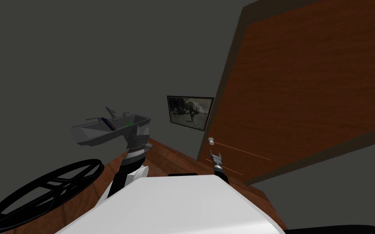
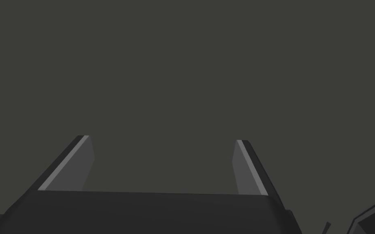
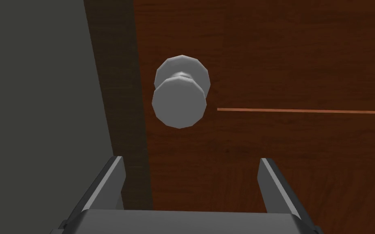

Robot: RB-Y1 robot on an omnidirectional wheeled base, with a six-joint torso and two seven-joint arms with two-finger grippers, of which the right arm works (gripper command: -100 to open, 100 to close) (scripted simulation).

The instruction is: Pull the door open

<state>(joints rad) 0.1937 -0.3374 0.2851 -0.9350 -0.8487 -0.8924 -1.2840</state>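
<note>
A brown wooden door [image 1: 304,89] in a dark frame stands ahead on my right, with a round grey knob [image 1: 211,141] near its frame-side edge. My right gripper [image 1: 216,157] hangs open a short way below the knob, apart from it. Seen from the right wrist, the knob [image 3: 180,95] lies beyond my open right gripper [image 3: 190,166], nothing between the fingers, and the door [image 3: 288,61] spreads behind it. My left arm rises at the left of my chest; its gripper [image 2: 160,146] is open and faces a plain grey wall.
A grey wall-mounted sink [image 1: 109,128] with a faucet is ahead on the left. A framed picture [image 1: 190,111] hangs between the sink and the door. A black round wire object [image 1: 44,195] lies on the wooden floor at my left.
</note>
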